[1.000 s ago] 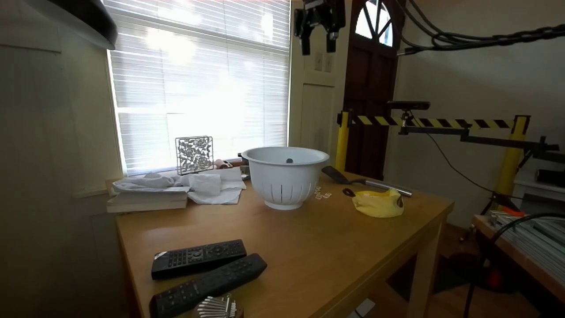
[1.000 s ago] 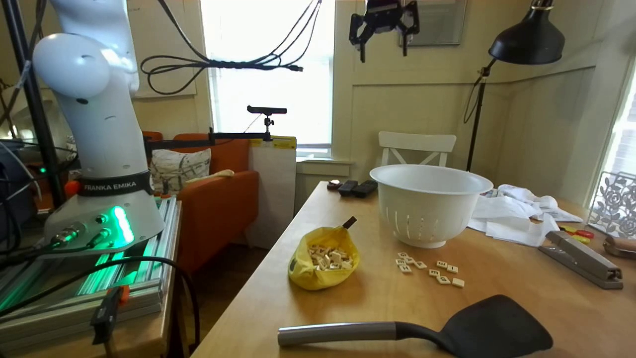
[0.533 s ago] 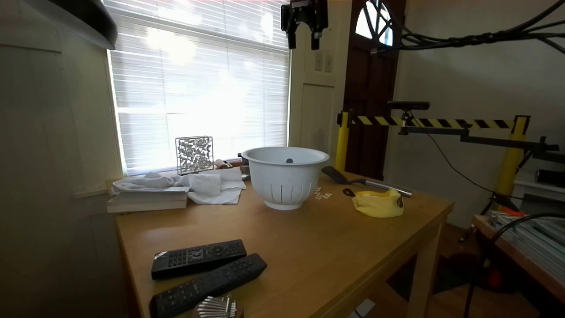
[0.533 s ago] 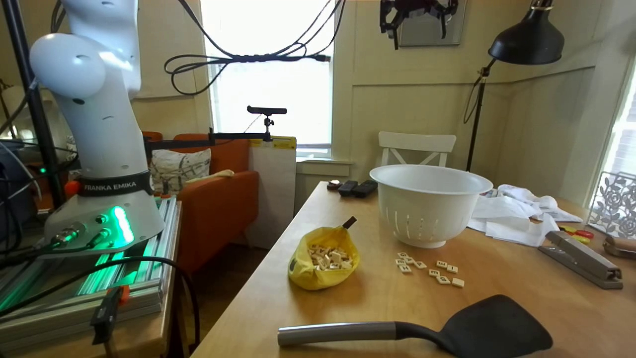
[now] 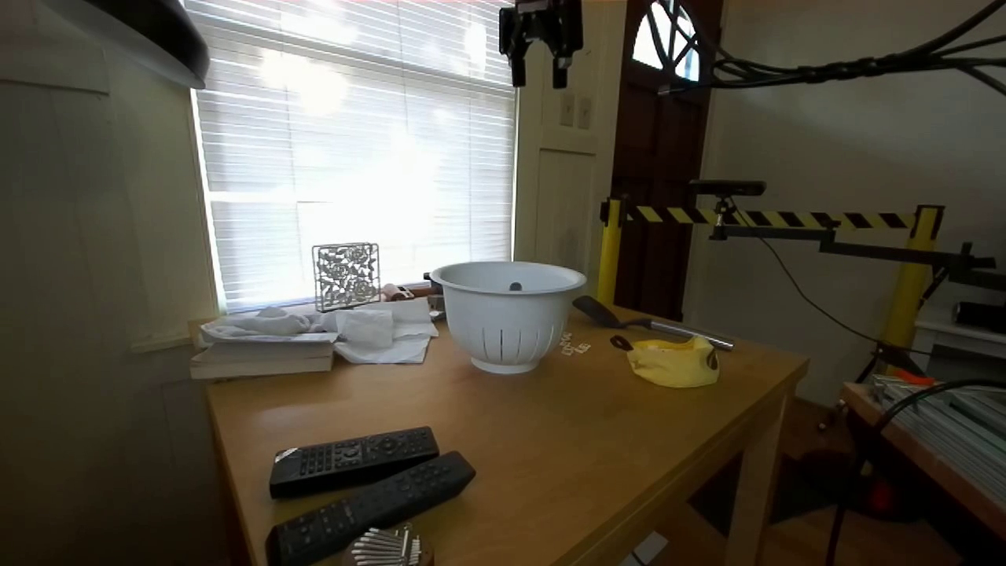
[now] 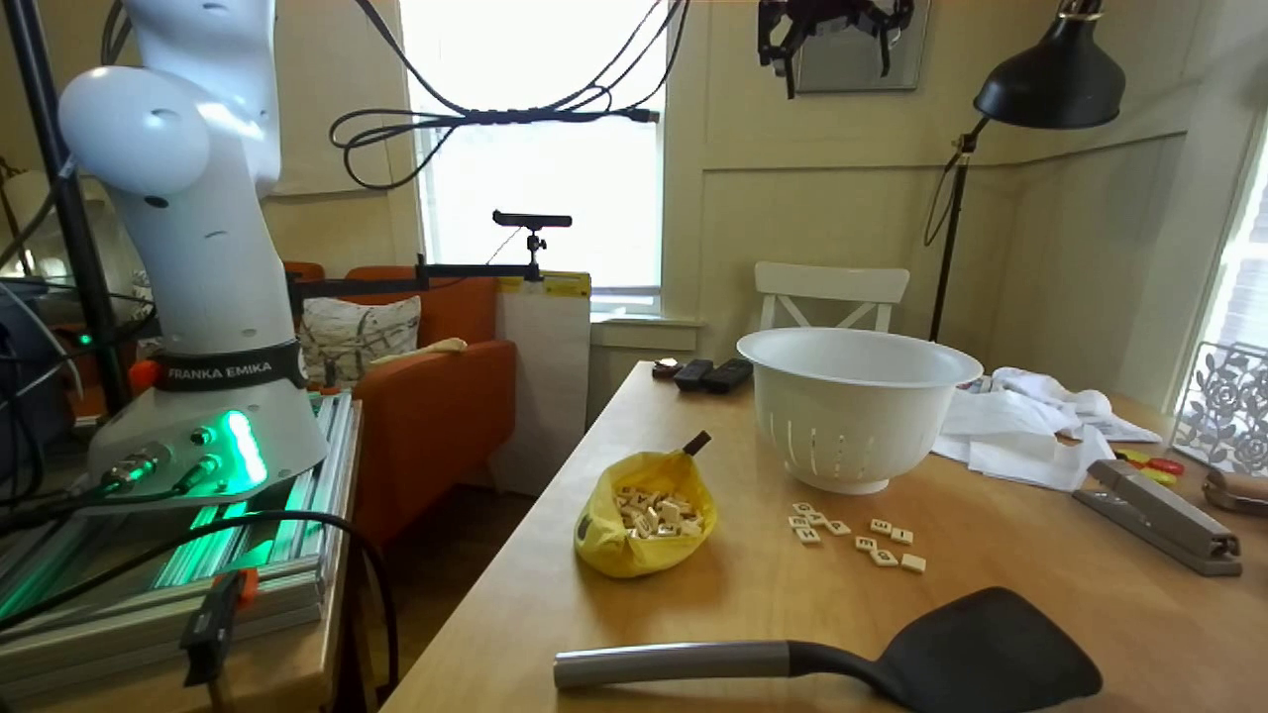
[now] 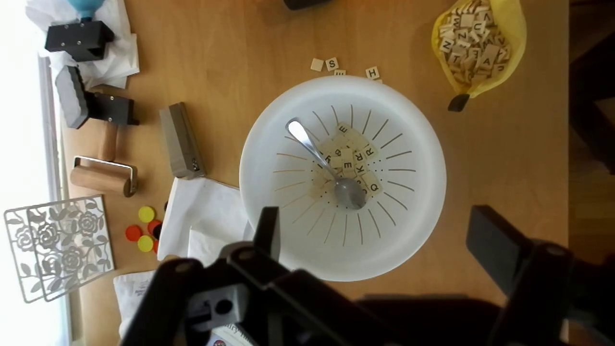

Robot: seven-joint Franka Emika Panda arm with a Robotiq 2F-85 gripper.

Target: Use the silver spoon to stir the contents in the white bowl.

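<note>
The white bowl [image 5: 507, 326] stands upright on the table; it also shows in an exterior view [image 6: 850, 426] and in the wrist view [image 7: 408, 216]. It has slits in its wall. In the wrist view, the silver spoon [image 7: 349, 193] lies inside it on several letter tiles [image 7: 347, 163], handle toward the upper left. The bowl's wall hides the spoon in both exterior views. My gripper [image 7: 377, 221] is open and empty. It hangs high above the bowl in both exterior views [image 5: 539, 77] [image 6: 837, 81], touching nothing.
A yellow pouch of tiles [image 6: 644, 515], loose tiles [image 6: 882, 558] and a black spatula [image 6: 991, 654] lie near the bowl. A stapler [image 7: 181, 140], white papers [image 7: 211, 211] and a metal trivet [image 7: 60, 247] lie toward the window. Remotes [image 5: 369, 503] lie at an end.
Between one second and half a second ago, my open gripper moved left in an exterior view, and right and slightly up in an exterior view. Since then it is almost still. The bowl has not moved.
</note>
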